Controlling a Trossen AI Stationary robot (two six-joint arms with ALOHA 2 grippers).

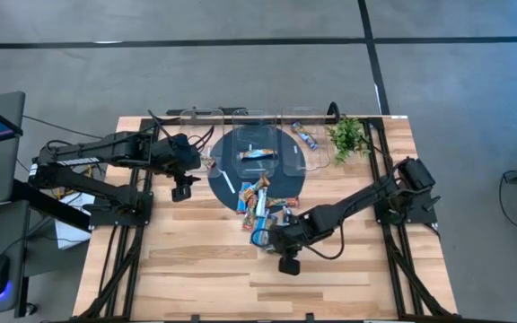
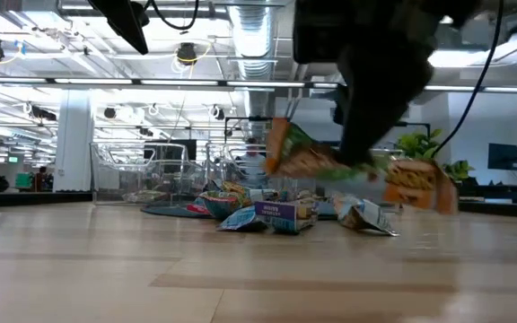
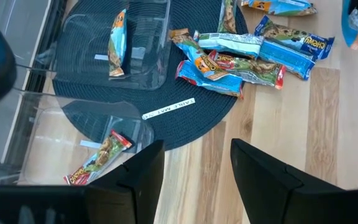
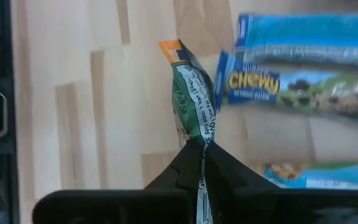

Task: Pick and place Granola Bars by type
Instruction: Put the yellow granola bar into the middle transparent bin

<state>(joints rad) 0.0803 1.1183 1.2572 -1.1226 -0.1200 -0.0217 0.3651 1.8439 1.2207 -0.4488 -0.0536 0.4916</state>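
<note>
Several granola bars (image 3: 241, 53) in blue-white, orange-red and tan wrappers lie heaped at the near rim of a dark round mat (image 1: 281, 175) and on the wood beside it (image 1: 258, 205). My right gripper (image 1: 272, 238) is just near of the heap and shut on a green bar with an orange end (image 4: 194, 99). In the low view that bar (image 2: 308, 157) is up off the table. My left gripper (image 3: 197, 162) hovers open at the mat's left side (image 1: 182, 187). One bar (image 3: 118, 43) lies in a clear tray, and a red-tan bar (image 3: 98, 162) lies in another. My right gripper pinches the green bar between its two fingers at the wrapper's part nearest the fingers (image 4: 199, 138). The wrapper stands edge-on and runs back between them. The orange end (image 4: 174, 51) sticks out ahead. The bar is lifted clear and tilted (image 2: 285, 148).
Clear plastic trays (image 1: 258, 148) line the table's far side, one to the left (image 1: 196, 135), one in the middle and one to the right (image 1: 308, 139). A small green plant (image 1: 348, 135) stands at the far right. A thin white stick (image 3: 168, 109) lies on the mat. Bare wood fills the near half (image 1: 258, 287).
</note>
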